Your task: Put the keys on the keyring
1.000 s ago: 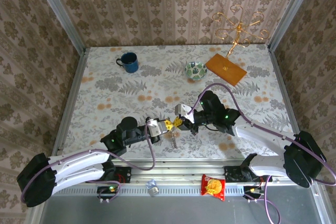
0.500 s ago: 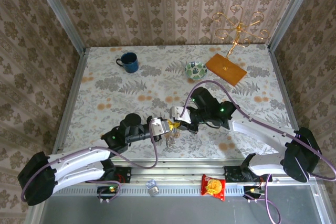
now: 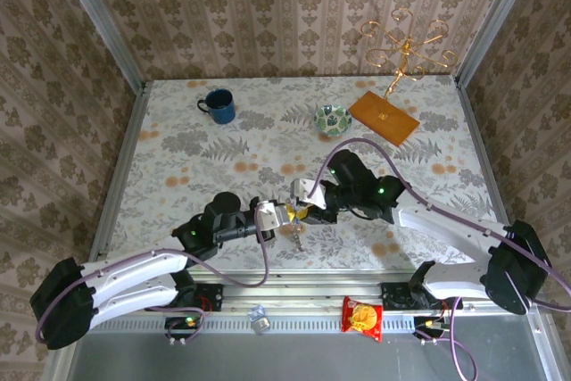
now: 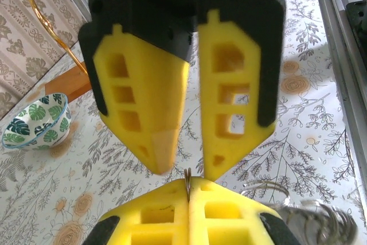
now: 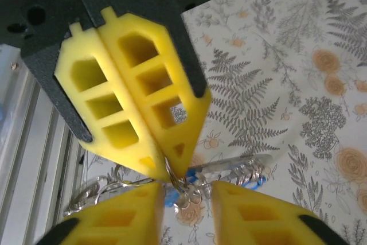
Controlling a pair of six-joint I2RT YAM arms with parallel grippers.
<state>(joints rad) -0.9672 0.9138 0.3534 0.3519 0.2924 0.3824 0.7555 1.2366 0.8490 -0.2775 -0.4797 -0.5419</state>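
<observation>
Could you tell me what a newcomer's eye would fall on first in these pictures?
Two yellow-fingered pincers meet tip to tip at the near middle of the table: the left pincer is shut on the thin metal keyring, the right pincer open beside it. At their tips is a tangle of rings and blue-headed keys. At the back right, a gold wire stand rises from an orange board.

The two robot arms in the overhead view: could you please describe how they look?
The left arm and right arm have white shells, black joints and a looping purple cable each. The left gripper and right gripper carry pointed yellow fingers with rectangular cut-outs, in black holders.
</observation>
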